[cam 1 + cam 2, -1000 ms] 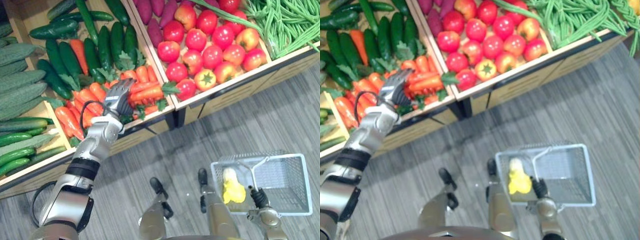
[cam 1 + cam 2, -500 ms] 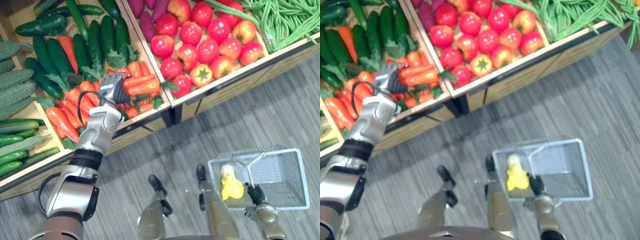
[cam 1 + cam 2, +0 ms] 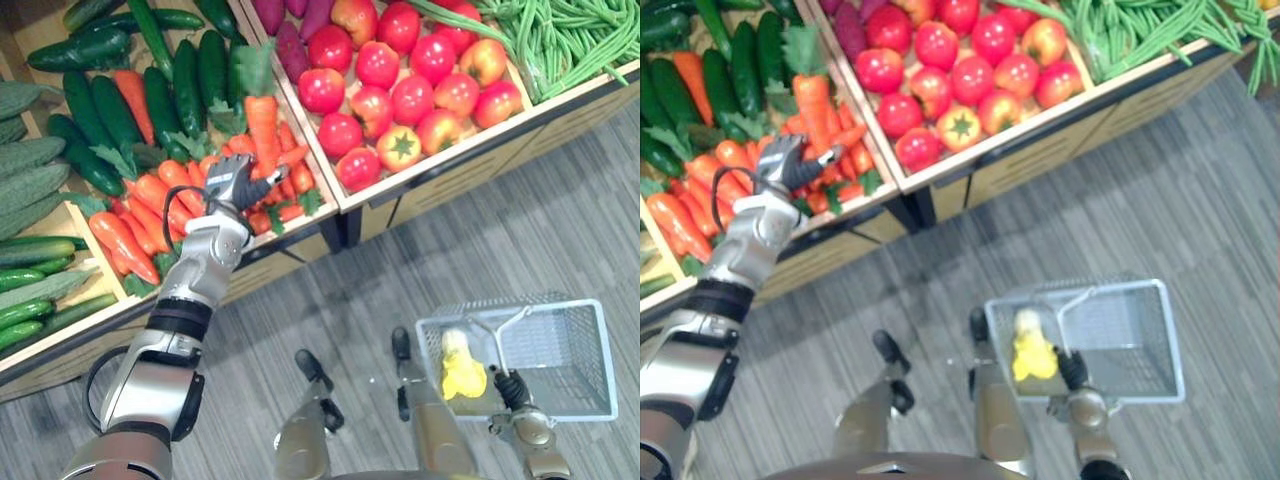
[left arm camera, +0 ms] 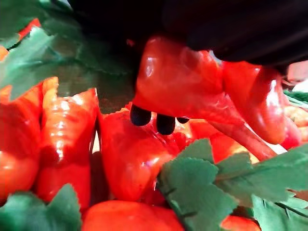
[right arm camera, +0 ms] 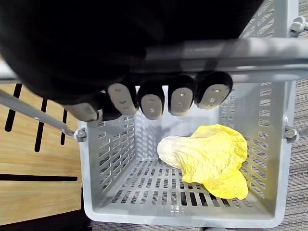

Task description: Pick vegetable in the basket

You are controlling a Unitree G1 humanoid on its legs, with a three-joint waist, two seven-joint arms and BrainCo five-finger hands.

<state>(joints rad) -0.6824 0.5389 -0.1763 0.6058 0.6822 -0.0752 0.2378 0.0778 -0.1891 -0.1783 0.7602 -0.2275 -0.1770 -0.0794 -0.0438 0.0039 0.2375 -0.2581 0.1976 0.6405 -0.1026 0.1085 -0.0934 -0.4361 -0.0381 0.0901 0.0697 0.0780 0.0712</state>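
Wooden display bins (image 3: 470, 153) side by side above a grey plank floor (image 3: 400, 270). In the middle bin, dark green cucumbers (image 3: 211, 68) at the back, loose carrots (image 3: 150, 195) with green tops heaped toward the front rim, 1 lone carrot (image 3: 130, 90) lying among the cucumbers. Left of that, paler ridged cucumbers (image 3: 35, 155) stacked lengthwise. In the next bin to the right, red tomatoes (image 3: 378, 65) packed close, 1 yellowish tomato (image 3: 400, 148) near the front with its green star-shaped calyx up, purple sweet potatoes (image 3: 291, 50) along that bin's left wall. Far right, a heap of green beans (image 3: 560, 40).
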